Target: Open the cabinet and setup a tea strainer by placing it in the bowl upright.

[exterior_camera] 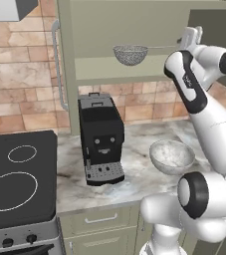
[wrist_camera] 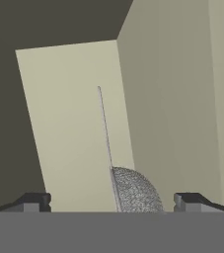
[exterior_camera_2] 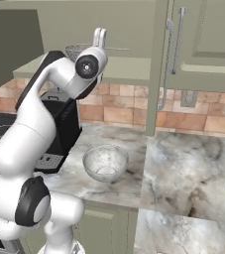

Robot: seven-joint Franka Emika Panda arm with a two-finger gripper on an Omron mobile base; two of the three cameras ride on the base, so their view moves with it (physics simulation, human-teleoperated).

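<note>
Kitchen: stove (exterior_camera: pixel 17 182), coffee machine (exterior_camera: pixel 101 138), marble counter (exterior_camera_2: pixel 183 168), wall cabinet (exterior_camera: pixel 134 30).

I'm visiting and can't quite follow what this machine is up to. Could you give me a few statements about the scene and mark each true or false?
1. The cabinet stands open. True.
2. The tea strainer already sits in the bowl. False: it rests on the cabinet shelf; the bowl is on the counter.
3. The end effector is open, with the strainer between its fingertips in the hand view. True.
4. The coffee machine is inside the cabinet. False: it stands on the counter, below the cabinet.
</note>
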